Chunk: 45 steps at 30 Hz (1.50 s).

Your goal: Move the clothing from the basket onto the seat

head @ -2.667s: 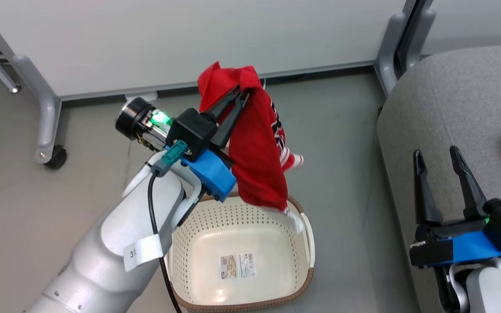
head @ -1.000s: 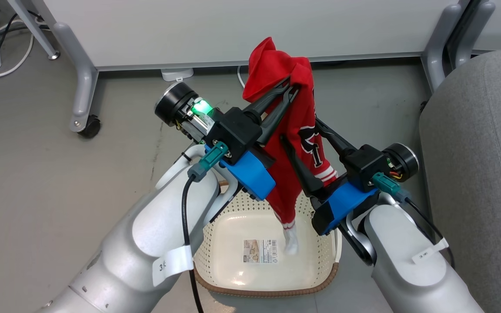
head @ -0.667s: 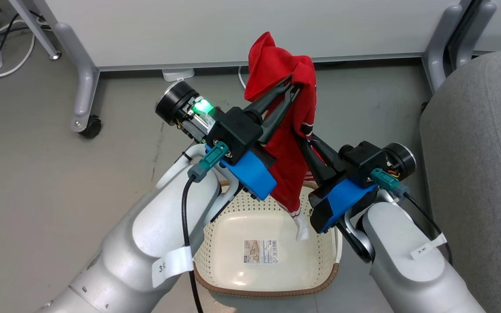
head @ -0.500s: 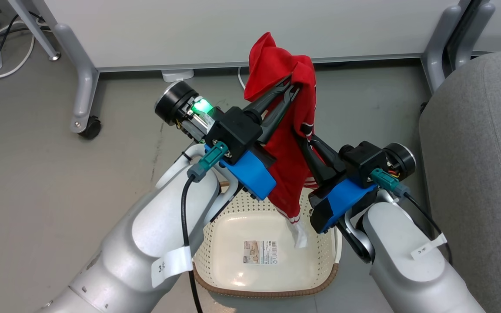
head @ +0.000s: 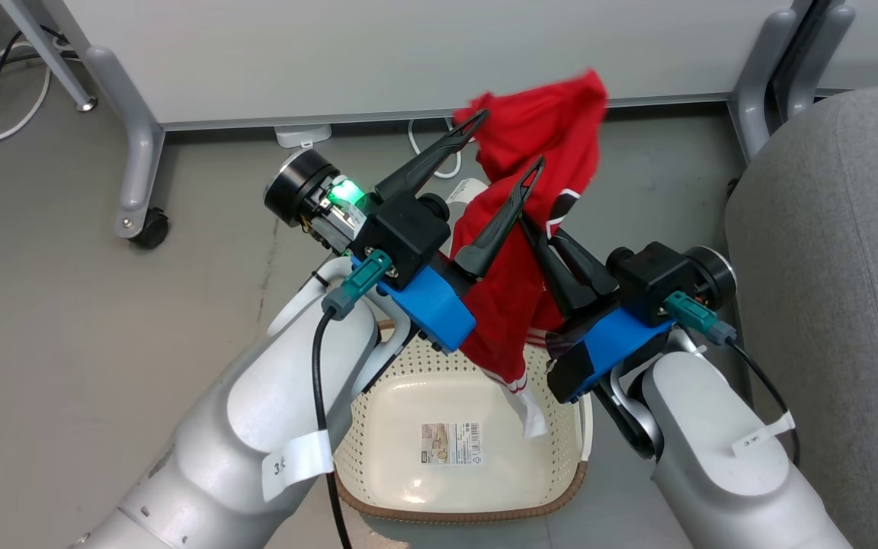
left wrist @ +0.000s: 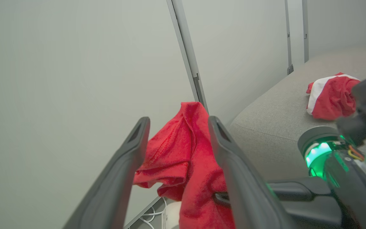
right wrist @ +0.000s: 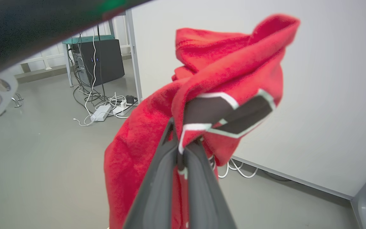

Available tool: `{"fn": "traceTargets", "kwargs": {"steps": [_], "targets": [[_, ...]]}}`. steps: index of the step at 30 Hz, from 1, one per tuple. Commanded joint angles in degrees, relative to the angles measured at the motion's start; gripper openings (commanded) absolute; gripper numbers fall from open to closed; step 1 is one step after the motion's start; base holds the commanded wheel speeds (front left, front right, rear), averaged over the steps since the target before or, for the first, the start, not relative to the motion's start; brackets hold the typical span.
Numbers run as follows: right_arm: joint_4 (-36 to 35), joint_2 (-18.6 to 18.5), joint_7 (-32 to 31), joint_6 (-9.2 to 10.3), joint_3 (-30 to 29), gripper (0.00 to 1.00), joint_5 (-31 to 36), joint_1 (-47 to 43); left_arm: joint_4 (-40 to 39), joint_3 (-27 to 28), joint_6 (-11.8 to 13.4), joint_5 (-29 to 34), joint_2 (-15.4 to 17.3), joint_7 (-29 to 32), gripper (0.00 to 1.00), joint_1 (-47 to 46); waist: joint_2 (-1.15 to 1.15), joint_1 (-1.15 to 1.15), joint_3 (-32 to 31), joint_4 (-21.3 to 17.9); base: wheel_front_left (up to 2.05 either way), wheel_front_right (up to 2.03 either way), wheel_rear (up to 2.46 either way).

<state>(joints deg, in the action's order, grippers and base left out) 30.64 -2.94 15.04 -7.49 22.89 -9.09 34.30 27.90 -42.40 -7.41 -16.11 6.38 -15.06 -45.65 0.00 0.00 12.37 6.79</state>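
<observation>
The sofa [head: 828, 267] stood to the right of both claws, and the basket [head: 477, 512] sat directly below them. The red garment [head: 538, 145] hung above the basket, pinched tight in the right claw [head: 534, 229]. The left claw [head: 510, 138] was spread wide, with the cloth loose between its fingers.
</observation>
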Motion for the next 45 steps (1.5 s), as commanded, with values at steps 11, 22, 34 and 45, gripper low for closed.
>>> {"fn": "traceTargets", "kwargs": {"steps": [11, 22, 34, 45], "targets": [[-4.66, 0.0, 0.22, -0.01, -4.66, 0.0, 1.28, -2.33, -0.23, 0.37, -0.1, 0.67, 0.88, -0.16, 1.0, 1.95, 0.0, 0.0, 1.24, -3.44, 0.0, 0.0, 0.0], [-11.36, -1.55, 0.22, -0.01, -11.19, 0.0, 2.14, -5.94, -1.13, -0.1, -0.1, 0.48, 0.93, -0.16, 1.0, 4.39, 0.0, 0.0, 3.33, -10.73, 0.0, 0.0, 0.0], [-17.78, -2.54, 0.22, -0.01, -19.73, 0.0, 2.42, -10.82, -1.64, -4.14, -0.1, 0.26, 1.54, -0.16, 1.0, 4.34, 0.0, 0.0, 6.08, -18.86, 0.0, 0.0, 0.0], [-20.2, -1.75, 0.22, -0.01, -25.93, 0.0, 2.82, -15.93, -1.53, -7.2, -0.1, -0.65, 1.89, -0.16, 1.0, 4.28, 0.0, 0.0, 6.68, -22.42, 0.0, 0.0, 0.0]]}}
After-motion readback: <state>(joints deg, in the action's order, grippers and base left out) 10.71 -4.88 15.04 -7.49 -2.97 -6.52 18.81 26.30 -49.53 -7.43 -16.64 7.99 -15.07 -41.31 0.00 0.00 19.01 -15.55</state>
